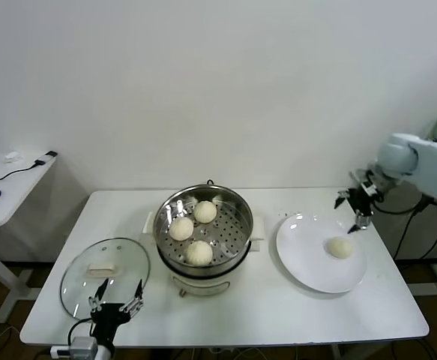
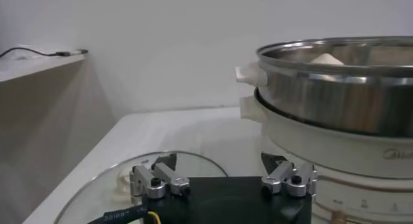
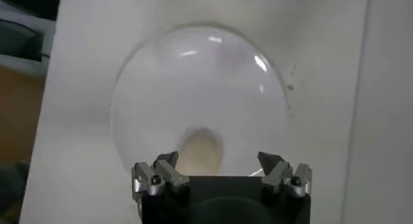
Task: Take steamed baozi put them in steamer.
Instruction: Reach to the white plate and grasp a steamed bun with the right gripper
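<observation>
The steamer, a shiny steel pot on a cream base, stands mid-table with three baozi on its perforated tray. A fourth baozi lies on the white plate to the right. My right gripper hangs open above the plate's far edge, empty. In the right wrist view the baozi shows between the gripper fingers, lower down. My left gripper is open and empty over the near edge of the glass lid.
In the left wrist view the steamer rises to one side of the gripper, with the lid beneath. A side desk with cables stands at far left. A white wall runs behind the table.
</observation>
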Controlling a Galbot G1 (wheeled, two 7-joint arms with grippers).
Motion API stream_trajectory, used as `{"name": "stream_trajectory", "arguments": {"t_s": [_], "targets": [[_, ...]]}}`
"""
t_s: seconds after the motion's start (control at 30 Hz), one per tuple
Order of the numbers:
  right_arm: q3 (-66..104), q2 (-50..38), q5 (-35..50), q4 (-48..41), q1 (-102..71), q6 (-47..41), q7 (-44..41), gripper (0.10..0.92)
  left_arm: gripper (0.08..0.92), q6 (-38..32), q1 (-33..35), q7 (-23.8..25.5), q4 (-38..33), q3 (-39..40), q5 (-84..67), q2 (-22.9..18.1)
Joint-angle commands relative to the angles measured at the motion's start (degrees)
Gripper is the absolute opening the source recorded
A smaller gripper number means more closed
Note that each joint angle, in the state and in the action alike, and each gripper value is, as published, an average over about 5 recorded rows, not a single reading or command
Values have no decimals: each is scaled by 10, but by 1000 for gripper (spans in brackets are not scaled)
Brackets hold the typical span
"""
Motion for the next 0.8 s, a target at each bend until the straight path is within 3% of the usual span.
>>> {"name": "stream_trajectory", "arguments": {"t_s": [0.03,0.63,0.8], "targets": [[130,11,-67,-101,-186,-36,12,823,823,0,0,0,0,0,0,0],[184,69,-104,-150,-238,-46,37,819,823,-1,6,0,4,0,8,-9],[190,68,-99,-145,-231,-47,43,739,823,-1,7,0,4,1,8,-8]]}}
